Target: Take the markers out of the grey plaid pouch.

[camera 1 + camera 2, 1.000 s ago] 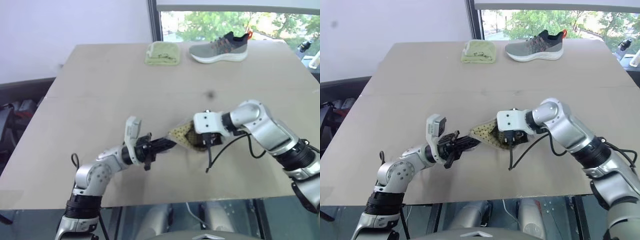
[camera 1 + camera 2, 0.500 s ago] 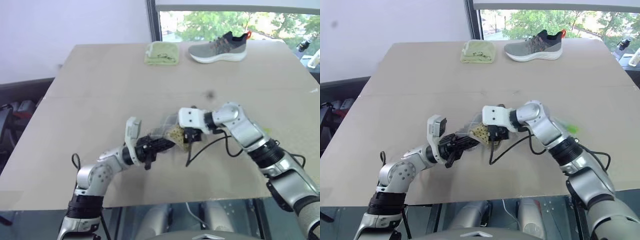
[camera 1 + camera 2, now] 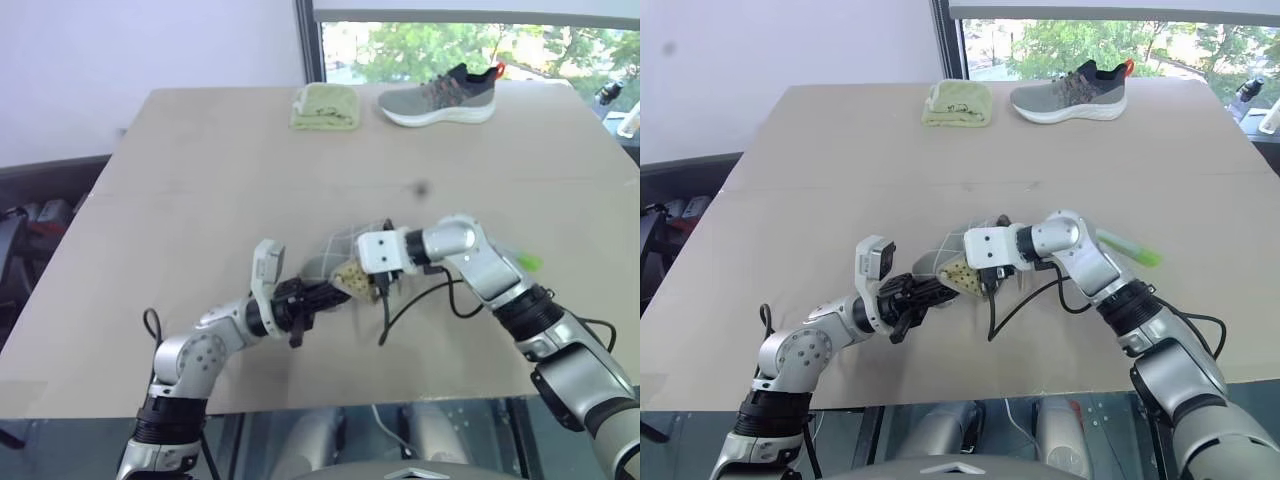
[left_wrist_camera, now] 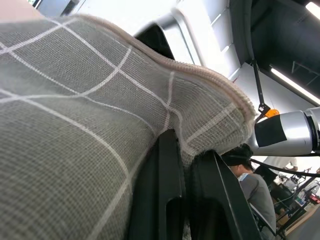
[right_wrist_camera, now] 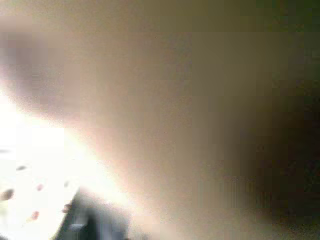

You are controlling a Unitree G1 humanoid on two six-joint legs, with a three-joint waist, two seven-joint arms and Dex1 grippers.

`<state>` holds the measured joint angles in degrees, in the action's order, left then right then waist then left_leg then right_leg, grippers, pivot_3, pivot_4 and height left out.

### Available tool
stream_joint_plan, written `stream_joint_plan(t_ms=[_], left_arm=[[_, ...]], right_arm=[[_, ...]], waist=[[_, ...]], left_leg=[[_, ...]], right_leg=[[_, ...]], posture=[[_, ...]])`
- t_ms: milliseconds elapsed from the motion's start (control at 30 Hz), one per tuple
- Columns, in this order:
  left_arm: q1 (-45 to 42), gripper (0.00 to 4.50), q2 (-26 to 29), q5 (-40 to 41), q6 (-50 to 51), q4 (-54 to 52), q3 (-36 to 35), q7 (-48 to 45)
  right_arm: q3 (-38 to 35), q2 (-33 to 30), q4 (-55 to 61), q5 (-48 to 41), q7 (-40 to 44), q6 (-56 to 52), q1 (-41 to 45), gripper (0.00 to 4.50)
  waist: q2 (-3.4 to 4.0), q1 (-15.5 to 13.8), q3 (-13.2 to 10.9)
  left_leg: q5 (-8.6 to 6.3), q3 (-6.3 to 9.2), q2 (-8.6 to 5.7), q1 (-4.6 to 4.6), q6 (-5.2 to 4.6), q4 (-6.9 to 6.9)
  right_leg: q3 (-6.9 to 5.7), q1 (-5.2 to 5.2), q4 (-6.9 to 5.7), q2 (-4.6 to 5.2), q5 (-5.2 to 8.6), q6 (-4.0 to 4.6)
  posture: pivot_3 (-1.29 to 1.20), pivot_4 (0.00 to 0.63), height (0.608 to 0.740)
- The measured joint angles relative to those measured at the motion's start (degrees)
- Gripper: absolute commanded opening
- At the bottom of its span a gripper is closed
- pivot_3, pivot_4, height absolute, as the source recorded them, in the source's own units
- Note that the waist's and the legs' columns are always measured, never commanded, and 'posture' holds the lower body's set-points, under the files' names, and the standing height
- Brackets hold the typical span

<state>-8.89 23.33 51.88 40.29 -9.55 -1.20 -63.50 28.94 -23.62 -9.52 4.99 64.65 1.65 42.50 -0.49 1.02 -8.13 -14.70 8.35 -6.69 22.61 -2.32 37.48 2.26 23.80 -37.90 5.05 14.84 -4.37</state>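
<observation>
Head views: flat grey plaid fabric pouch [image 3: 335,255] held above the tan table [image 3: 200,170], tan dotted lining showing. Right gripper [image 3: 983,284] reaches into its mouth; fingers hidden, state unclear. Slim light-green marker [image 3: 1128,249] lies on the table just behind the right forearm.

Left wrist view: left gripper [image 4: 186,156] clamped on the pouch edge.

Advice: hold the pouch steady; withdraw along the opening.

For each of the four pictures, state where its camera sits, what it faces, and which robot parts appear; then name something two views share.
Left eye view: head, facing down over the table; both arms, left gripper, right gripper.
Right eye view: head, same scene: shoe, folded cloth, green marker.
Left wrist view: on the left wrist, facing the grey plaid pouch; black fingers pinch it.
Right wrist view: on the right wrist, against tan dotted lining.
Shared: both eye views and the left wrist view show the pouch.
</observation>
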Motion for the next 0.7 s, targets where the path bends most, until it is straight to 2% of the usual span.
stream_joint_plan(t_ms=[67, 100, 400, 700], left_arm=[[0.0, 0.00, 0.0, 0.0, 0.0, 0.0, 0.0, 0.0], [0.0, 0.00, 0.0, 0.0, 0.0, 0.0, -0.1, 0.0], [-0.5, 0.00, 0.2, 0.0, -0.7, 0.0, -0.9, 0.3], [-0.4, 0.00, 3.9, 0.0, -1.2, 2.3, -5.1, 0.1]], right_arm=[[0.0, -0.1, 0.0, -0.1, 0.7, 1.1, -0.4, 0.41], [0.0, -0.2, 0.0, -0.2, 1.1, 1.3, -0.6, 0.16], [-0.4, -1.6, 0.1, 0.3, 0.9, 2.4, -0.6, 0.16], [-5.2, -9.0, 5.3, -0.9, 1.3, 0.7, -2.7, 0.16]], waist=[[0.00, 0.0, 0.0], [0.00, 0.0, 0.0], [0.00, -0.1, 0.0], [0.01, -0.1, 0.0]], left_leg=[[0.00, 0.00, 0.00, 0.00, 0.00, 0.00], [0.00, 0.00, 0.00, 0.00, 0.00, 0.00], [0.00, 0.00, 0.00, 0.00, 0.00, 0.00], [0.00, 0.00, 0.01, 0.00, 0.00, -0.03]], right_leg=[[0.00, 0.00, 0.00, 0.00, 0.00, 0.00], [0.01, 0.00, 0.00, 0.00, 0.00, 0.00], [0.00, 0.00, 0.01, 0.00, 0.00, 0.00], [0.02, 0.00, 0.02, 0.04, 0.00, 0.00]], posture=[[0.00, 0.150, 0.740], [0.00, 0.150, 0.740], [0.00, 0.150, 0.740], [0.00, 0.150, 0.740]])
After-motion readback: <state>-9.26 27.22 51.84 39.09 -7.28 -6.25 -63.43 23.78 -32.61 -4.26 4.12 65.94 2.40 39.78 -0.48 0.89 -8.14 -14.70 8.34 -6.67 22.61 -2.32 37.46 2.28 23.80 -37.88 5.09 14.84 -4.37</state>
